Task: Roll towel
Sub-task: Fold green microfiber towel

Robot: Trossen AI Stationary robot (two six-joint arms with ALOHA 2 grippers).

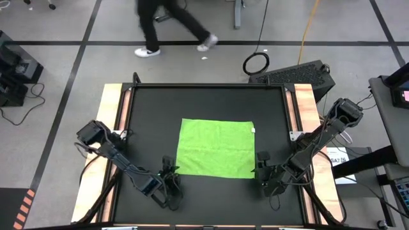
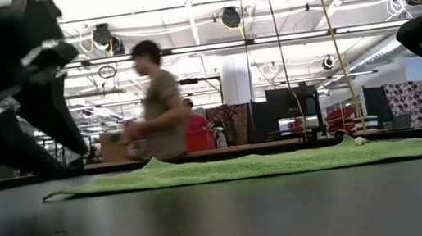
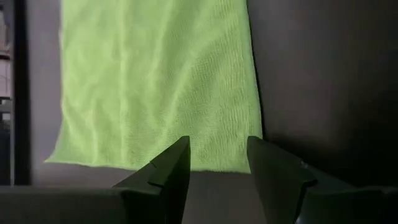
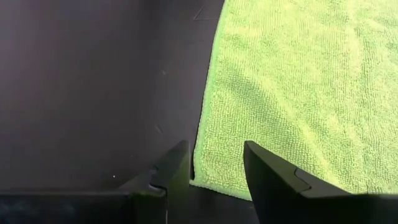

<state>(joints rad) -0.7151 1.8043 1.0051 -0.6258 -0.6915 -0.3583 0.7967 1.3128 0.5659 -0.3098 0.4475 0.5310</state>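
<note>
1. The towel (image 1: pixel 216 147) lies flat and unrolled in the middle of your surface (image 1: pixel 147 115); no rolling shows yet.
2. Your left gripper (image 1: pixel 170 169) sits at its near left corner, fingers apart, holding nothing.
3. Your right gripper (image 1: pixel 261 158) waits at the near right corner, fingers likewise apart and empty.
4. By my reckoning, the whole roll is left.

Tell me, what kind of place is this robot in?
Probably a big workshop or lab: bare ceiling pipes and lamps, a person walking past behind the table, and cables on the floor.
</note>
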